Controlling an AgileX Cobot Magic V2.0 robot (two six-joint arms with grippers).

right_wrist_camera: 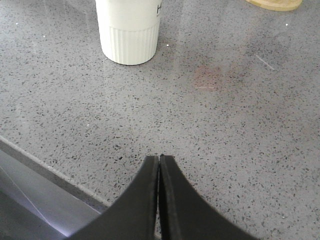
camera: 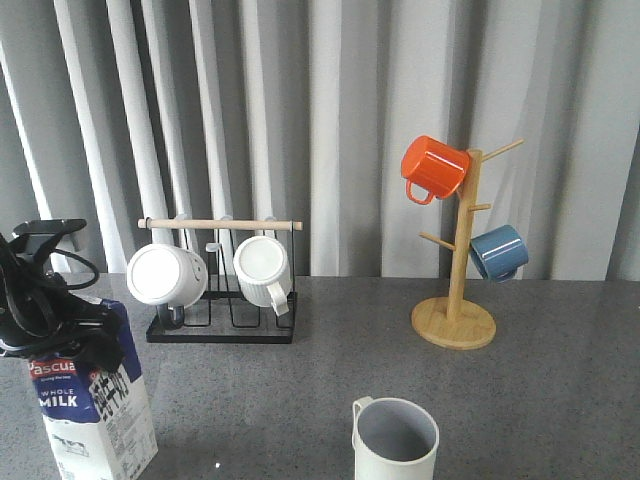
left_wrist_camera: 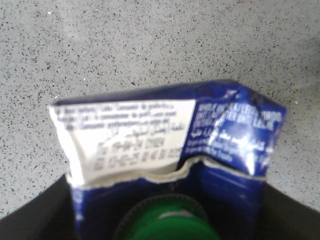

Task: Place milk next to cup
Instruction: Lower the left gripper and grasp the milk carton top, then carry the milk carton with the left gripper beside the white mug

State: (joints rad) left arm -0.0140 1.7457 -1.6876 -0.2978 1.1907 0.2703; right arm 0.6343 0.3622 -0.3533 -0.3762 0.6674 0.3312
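Grey pleated curtains hang behind the speckled grey counter I work over. On it, largest first, stand a wooden mug tree bearing an orange mug and a blue mug, then a black wire rack holding two plain white mugs. The milk stands at the counter's near left, well apart from the cup, which sits near the middle front. My left end effector is down over the carton's gabled top; in the left wrist view the crumpled ridge and green cap fill the picture, but I cannot tell whether the fingers are actually pinching it. My right end effector hovers idle with its fingers pressed together, facing the cup. I judge the grasp to be the step in hand. Next calls for a firm hold, a lift, and a carry rightward to set the carton just beside the cup without knocking it.
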